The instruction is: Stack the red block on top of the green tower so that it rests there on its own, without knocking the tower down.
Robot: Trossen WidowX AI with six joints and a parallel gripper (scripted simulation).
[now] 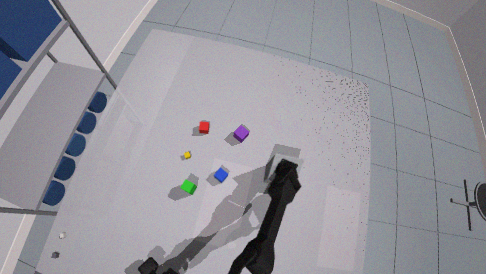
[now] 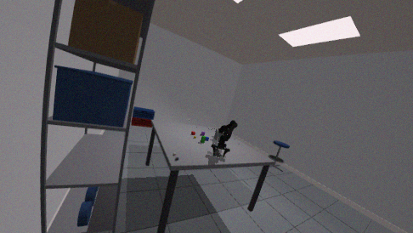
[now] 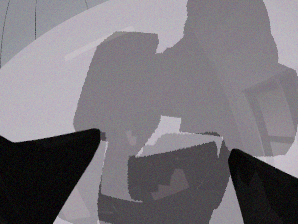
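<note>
The red block (image 1: 204,127) (image 2: 193,133) sits on the table, apart from the other blocks. The green tower (image 1: 189,187) (image 2: 203,139) stands nearer the front of the table, with nothing red on it; how many pieces it has is too small to tell. My gripper (image 2: 220,154) (image 3: 166,147) is open and empty, its fingers wide apart. It hangs over the table near the front edge, well away from the red block and the tower. In the wrist view only the table and the arm's shadows show between the fingers, with no block in sight.
A blue block (image 1: 221,174) (image 2: 206,139) stands close to the green tower. A purple block (image 1: 241,133) (image 2: 203,133) is beside the red one, and a small yellow block (image 1: 187,155) (image 2: 195,137) lies between red and green. A shelf rack stands past the table's left side.
</note>
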